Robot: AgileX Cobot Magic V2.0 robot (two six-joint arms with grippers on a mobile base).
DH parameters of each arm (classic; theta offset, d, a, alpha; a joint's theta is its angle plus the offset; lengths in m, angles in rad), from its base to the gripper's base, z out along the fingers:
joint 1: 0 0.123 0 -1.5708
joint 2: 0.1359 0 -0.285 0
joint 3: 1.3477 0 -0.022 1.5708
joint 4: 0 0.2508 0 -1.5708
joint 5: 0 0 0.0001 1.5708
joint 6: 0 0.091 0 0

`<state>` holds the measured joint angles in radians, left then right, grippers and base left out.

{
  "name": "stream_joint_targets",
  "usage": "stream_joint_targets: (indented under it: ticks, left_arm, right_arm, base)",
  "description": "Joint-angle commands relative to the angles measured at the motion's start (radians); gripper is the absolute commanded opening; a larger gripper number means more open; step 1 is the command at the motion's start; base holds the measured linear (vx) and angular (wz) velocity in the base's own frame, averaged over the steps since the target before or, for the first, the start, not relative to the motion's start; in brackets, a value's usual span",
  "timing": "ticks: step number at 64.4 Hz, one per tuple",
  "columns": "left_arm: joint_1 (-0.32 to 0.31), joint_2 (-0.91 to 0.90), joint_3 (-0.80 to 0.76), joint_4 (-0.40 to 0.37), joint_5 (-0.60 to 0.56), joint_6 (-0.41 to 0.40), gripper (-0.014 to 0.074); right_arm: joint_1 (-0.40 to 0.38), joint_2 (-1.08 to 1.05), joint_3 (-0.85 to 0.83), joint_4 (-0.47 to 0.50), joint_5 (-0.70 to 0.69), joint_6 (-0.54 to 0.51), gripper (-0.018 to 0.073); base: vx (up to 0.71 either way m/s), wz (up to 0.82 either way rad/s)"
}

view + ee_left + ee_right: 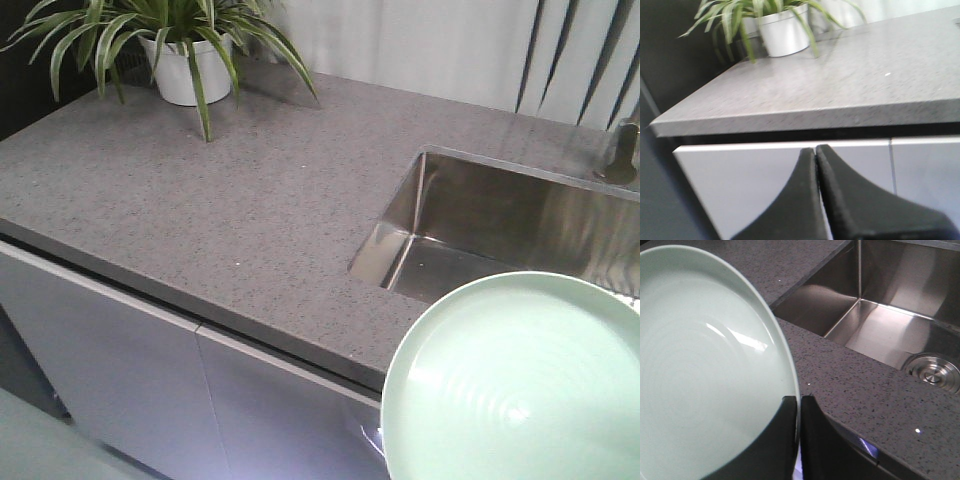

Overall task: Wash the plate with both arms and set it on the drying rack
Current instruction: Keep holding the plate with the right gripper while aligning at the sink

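The pale mint-green plate (515, 385) fills the bottom right of the front view, held up in front of the counter edge. In the right wrist view the plate (705, 365) fills the left half. My right gripper (799, 400) is shut on the plate's rim, one finger on its face and one behind. My left gripper (815, 150) is shut and empty, a little above the height of the countertop, in front of its edge. The drying rack is out of view.
A grey speckled countertop (200, 200) carries a potted plant (180, 50) at the back left. A steel sink basin (500, 230) is set in at the right, with a drain (932, 371) and a tap base (622, 155). White cabinet doors (120, 360) lie below.
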<state>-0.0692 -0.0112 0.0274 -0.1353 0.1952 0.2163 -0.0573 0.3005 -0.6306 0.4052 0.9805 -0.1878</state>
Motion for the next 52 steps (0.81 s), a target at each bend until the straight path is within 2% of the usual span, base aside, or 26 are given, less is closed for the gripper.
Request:
stream_joint_targets:
  ticks: [1,52]
  left_arm:
    - [-0.007,-0.013,-0.026,-0.004,-0.070,-0.008,-0.0006]
    - [-0.007,-0.013,-0.026,-0.004,-0.070,-0.008,-0.0006]
  right_arm:
    - [-0.006,0.012,-0.023,0.021,-0.067,0.000,-0.0001]
    - [-0.006,0.012,-0.023,0.021,-0.067,0.000,-0.0001]
  base:
    - [0.06,-0.32]
    - [0.05,-0.27]
